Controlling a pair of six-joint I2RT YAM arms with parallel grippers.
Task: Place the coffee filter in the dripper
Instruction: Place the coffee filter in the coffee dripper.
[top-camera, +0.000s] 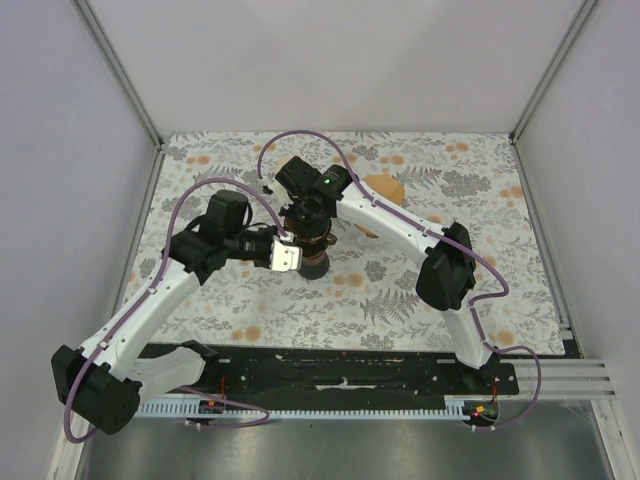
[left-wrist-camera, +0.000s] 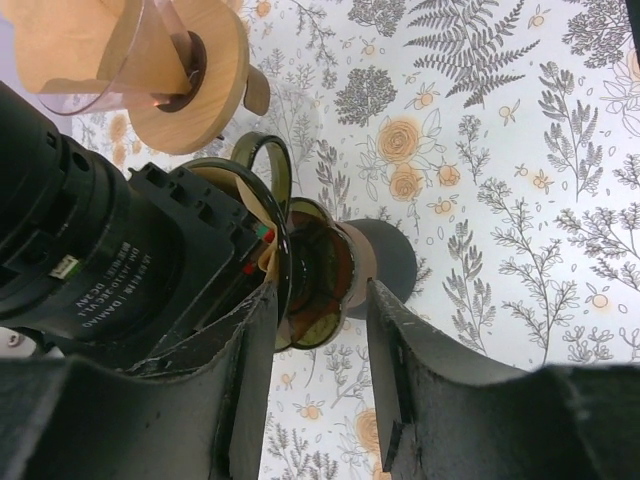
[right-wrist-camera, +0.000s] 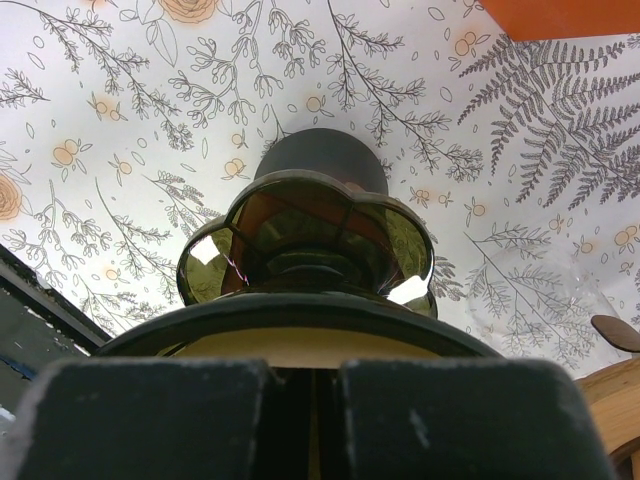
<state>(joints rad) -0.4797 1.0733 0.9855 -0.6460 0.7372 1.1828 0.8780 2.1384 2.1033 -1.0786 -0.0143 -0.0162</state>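
Observation:
The dark amber glass dripper (top-camera: 316, 254) stands on a round black base (right-wrist-camera: 320, 155) in the middle of the flowered table. My right gripper (top-camera: 303, 222) is over its mouth, shut (right-wrist-camera: 305, 375) on the tan coffee filter (right-wrist-camera: 300, 345), which lies inside the dripper's rim (right-wrist-camera: 305, 235). In the left wrist view the filter (left-wrist-camera: 243, 195) shows as a tan strip between the rim and the right gripper's black body (left-wrist-camera: 130, 260). My left gripper (top-camera: 290, 256) is open at the dripper's left side. Its fingertips (left-wrist-camera: 322, 292) are near the top of the dripper (left-wrist-camera: 325, 265) without closing on it.
A wooden filter holder (top-camera: 385, 187) with a clear cone and more tan filters stands just behind and right of the dripper. It also shows in the left wrist view (left-wrist-camera: 200, 75) and at the right wrist view's lower right corner (right-wrist-camera: 610, 400). White walls enclose the table.

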